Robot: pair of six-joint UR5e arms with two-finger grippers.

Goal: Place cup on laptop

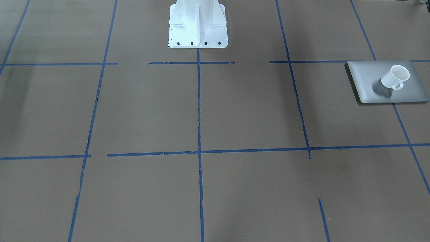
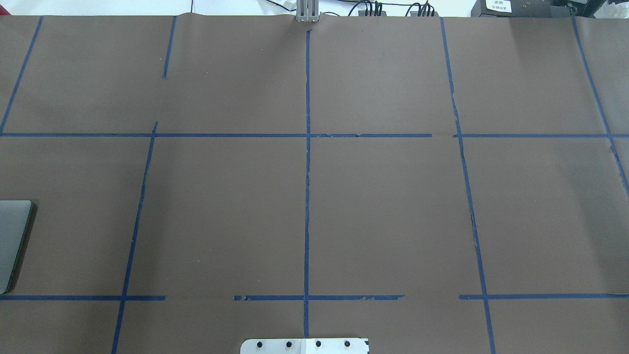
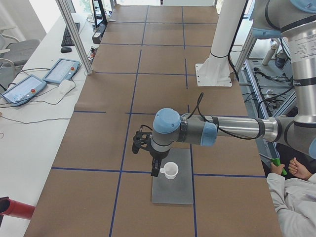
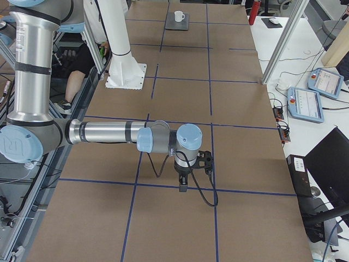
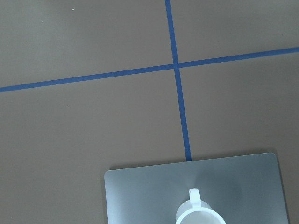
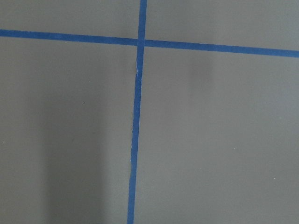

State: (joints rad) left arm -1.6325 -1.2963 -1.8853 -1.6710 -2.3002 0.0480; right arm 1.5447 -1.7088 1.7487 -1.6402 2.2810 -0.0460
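The white cup stands on the silver-grey laptop, apart from any gripper. Both show in the exterior left view, the cup on the laptop, far off in the exterior right view, and in the left wrist view, the cup on the lid. Only the laptop's edge shows overhead. My left gripper hangs just beside the cup; I cannot tell if it is open. My right gripper hovers over bare table; I cannot tell its state.
The white robot pedestal stands at the table's robot side. Blue tape lines grid the brown tabletop. Teach pendants and a metal post are at the operators' side. A person sits near the robot's base.
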